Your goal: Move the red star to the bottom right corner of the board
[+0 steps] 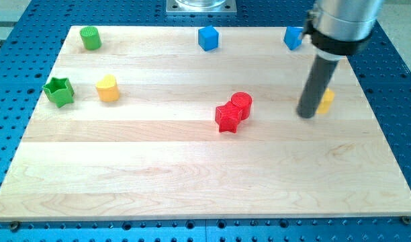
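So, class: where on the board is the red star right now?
The red star sits just right of the board's centre, touching the red cylinder at its upper right. My tip is farther to the view's right, beside a yellow block.

Red star (226, 118) lay mid-counter (192, 175), touching a red cylinder (241, 103). My tip (307, 115) stood well to the view's right, beside a yellow block (326, 101).

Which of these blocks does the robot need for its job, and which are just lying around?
Needed:
red star
my tip, to the star's right
board

Lying around:
red cylinder, touching the star
green cylinder
green star
yellow heart
two blue blocks
yellow block, behind the rod
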